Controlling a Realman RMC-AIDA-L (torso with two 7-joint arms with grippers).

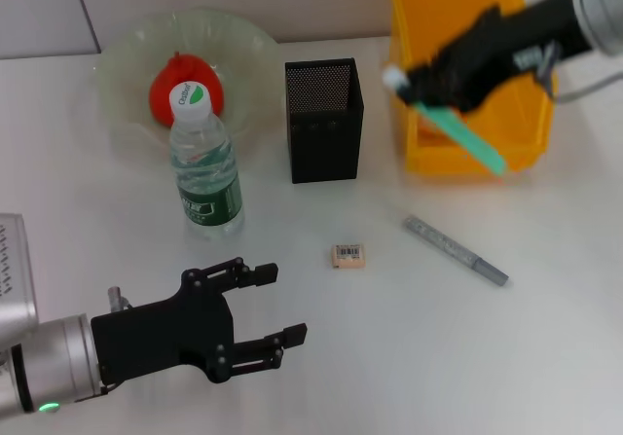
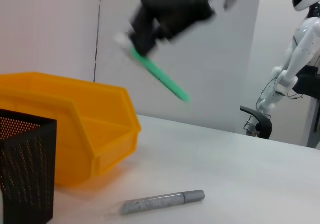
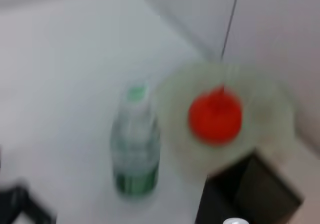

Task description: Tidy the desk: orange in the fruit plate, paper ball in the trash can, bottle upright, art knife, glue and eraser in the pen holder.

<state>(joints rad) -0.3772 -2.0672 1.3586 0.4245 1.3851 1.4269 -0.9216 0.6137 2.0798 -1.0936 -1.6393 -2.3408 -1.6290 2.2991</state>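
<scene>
While aloft: right gripper (image 1: 428, 90) pinches the green glue (image 1: 458, 131), over the yellow bin (image 1: 417, 153).
Pen holder (image 1: 324, 121): at its nine o'clock.
Glue axis: ten-to-four.
Left gripper (image 1: 277, 308): spread, idle.

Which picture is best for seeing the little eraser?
The head view. The eraser lies in plain sight on the desk, between the bottle and the grey pen-like stick, in front of the pen holder. The left wrist view shows the stick but no eraser. The right wrist view doesn't show it either.
</scene>
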